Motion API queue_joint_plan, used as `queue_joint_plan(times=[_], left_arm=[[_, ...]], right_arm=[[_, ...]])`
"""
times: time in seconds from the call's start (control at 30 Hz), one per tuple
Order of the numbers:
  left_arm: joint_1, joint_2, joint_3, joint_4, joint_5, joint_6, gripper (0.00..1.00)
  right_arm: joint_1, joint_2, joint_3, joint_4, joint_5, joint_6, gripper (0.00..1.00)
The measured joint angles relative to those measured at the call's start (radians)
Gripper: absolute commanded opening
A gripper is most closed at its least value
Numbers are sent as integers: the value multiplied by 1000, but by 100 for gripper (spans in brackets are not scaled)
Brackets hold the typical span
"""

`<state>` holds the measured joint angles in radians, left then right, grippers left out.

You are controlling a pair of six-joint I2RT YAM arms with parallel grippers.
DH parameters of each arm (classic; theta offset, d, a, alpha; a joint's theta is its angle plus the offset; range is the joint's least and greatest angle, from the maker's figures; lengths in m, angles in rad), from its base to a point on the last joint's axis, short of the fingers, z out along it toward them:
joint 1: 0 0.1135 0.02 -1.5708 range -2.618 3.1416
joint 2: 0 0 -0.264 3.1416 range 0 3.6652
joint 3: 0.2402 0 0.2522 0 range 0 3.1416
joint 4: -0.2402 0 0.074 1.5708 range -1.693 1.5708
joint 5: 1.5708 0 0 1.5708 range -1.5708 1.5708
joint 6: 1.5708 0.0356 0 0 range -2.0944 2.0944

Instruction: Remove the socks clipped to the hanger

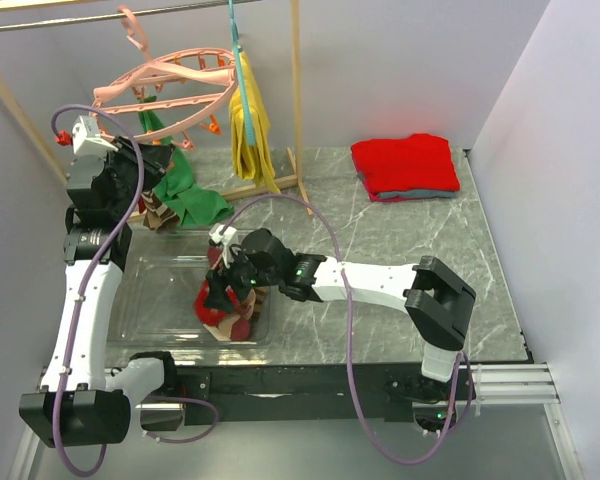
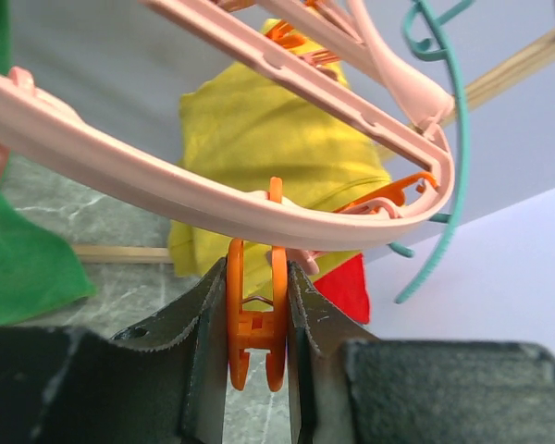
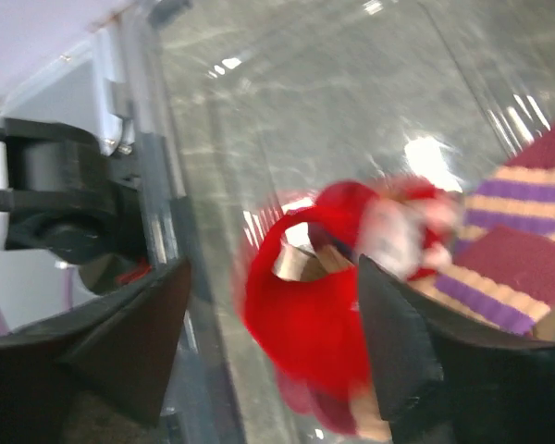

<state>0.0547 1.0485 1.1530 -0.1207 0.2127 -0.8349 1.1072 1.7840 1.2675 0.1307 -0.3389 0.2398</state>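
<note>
The pink ring hanger (image 1: pixel 170 80) hangs at the back left. It also crosses the left wrist view (image 2: pixel 166 190). My left gripper (image 1: pixel 152 160) is raised under its rim and shut on an orange clip (image 2: pixel 256 319). No sock shows in that clip. A brown-striped sock (image 1: pixel 160 215) sits below the left gripper beside the green cloth (image 1: pixel 190 195). I cannot tell if it is clipped. My right gripper (image 1: pixel 225 285) is above the clear bin (image 1: pixel 145 300), open (image 3: pixel 273 277). A blurred red sock (image 3: pixel 305 314) is loose between its fingers. A beige sock with purple stripes (image 3: pixel 509 250) lies beside it.
A yellow garment (image 1: pixel 250 125) on a teal hanger (image 2: pixel 449 176) hangs just right of the ring. Folded red cloth (image 1: pixel 405 165) lies at the back right. Wooden rack posts (image 1: pixel 297 90) stand behind. A purple cable (image 1: pixel 330 250) loops over the right arm.
</note>
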Motion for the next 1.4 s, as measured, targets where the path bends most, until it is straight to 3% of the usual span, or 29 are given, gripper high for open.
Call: queue_joint_plan(times=[0.03, 0.07, 0.4, 0.63, 0.77, 1.0, 1.17, 1.2, 1.37, 1.4], left_arm=[[0, 0, 6, -1, 6, -5, 1], [0, 0, 13, 0, 13, -11, 1], [0, 0, 43, 2, 61, -62, 1], [0, 0, 43, 2, 87, -103, 1], [0, 0, 43, 2, 93, -121, 1], [0, 0, 48, 0, 98, -132, 1], [0, 0, 49, 0, 104, -140, 1], [0, 1, 50, 0, 105, -142, 1], [0, 2, 59, -3, 104, -147, 1], [0, 2, 59, -3, 104, -147, 1]], right_arm=[[3, 0, -8, -5, 20, -10, 96], [4, 0, -14, -10, 37, -18, 100], [4, 20, 48, 38, 282, -144, 100], [3, 185, 167, 382, 345, -247, 100], [3, 375, 357, 468, 346, -267, 97], [-3, 586, 563, 541, 350, -294, 68], [-12, 673, 662, 570, 359, -298, 57], [-14, 686, 680, 571, 363, -299, 49], [-25, 750, 806, 552, 388, -308, 28], [-26, 756, 829, 545, 393, -311, 17]])
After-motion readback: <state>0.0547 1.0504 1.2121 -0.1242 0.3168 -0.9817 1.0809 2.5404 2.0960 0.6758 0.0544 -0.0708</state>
